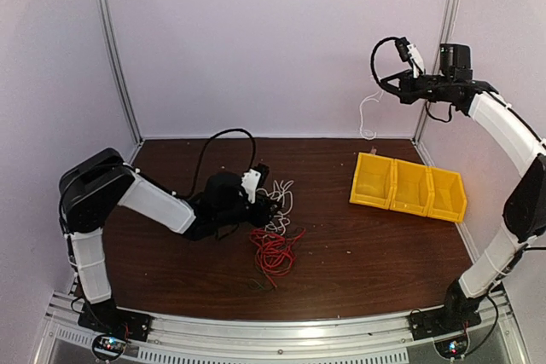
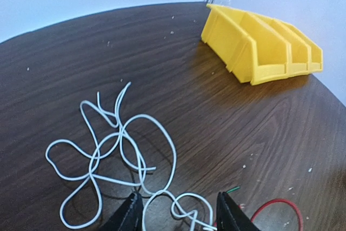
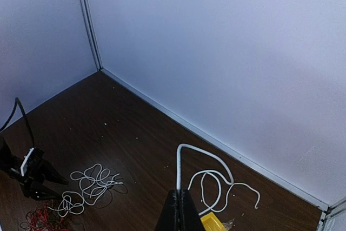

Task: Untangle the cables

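White cable (image 3: 208,158) pinched in the high right claw (image 3: 180,201); left claw (image 2: 178,212) low, parted.

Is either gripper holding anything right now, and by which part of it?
The right gripper is shut on a thin white cable, loops dangling; whether near its end cannot be told. The left gripper stands open, holding nothing.

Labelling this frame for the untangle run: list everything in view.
loose cable: 1, white, tangled on table at the left gripper
hanging cable: 1, white, dangling from the raised right gripper
red cable: 1, red, on table beside the white tangle
bin: 1, yellow, three compartments, right of table
table: 1, dark brown wood
left gripper: 1, black, open, low at the tangle
right gripper: 1, black, shut on hanging cable
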You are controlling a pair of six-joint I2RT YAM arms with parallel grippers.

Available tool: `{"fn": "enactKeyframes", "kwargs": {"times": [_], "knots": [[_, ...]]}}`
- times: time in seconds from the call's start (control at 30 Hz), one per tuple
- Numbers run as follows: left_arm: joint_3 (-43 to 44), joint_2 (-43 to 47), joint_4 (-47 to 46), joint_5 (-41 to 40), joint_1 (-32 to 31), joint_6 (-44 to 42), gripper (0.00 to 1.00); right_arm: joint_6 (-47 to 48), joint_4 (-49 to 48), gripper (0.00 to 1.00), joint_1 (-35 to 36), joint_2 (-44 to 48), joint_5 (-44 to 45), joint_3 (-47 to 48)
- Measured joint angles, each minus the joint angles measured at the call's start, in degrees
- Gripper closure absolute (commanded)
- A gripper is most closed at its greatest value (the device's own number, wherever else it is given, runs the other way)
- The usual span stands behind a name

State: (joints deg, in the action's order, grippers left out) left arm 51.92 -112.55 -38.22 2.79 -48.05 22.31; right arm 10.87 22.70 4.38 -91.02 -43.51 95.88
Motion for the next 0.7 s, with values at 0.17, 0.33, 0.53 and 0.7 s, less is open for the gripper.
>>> {"fn": "enactKeyframes", "kwargs": {"times": [0.17,0.33,0.53,0.7], "knots": [[-1.4,6.3,1.2,0.0,-0.2,-0.3,0.50,1.3,-0.4,1.00,-1.4,0.0,2.0,-3.3],[-4.1,11.0,2.9,-1.6,-0.2,-0.3,0.50,1.4,-0.7,1.00,-2.5,0.1,2.5,-5.5],[-4.7,13.3,5.2,-5.2,-0.2,-0.4,0.50,1.4,-0.6,1.00,-2.7,1.8,2.5,-5.7],[-5.3,13.9,5.9,-6.6,-0.2,-0.5,0.50,1.4,-0.3,1.00,-2.7,6.7,2.4,-6.7]]}}
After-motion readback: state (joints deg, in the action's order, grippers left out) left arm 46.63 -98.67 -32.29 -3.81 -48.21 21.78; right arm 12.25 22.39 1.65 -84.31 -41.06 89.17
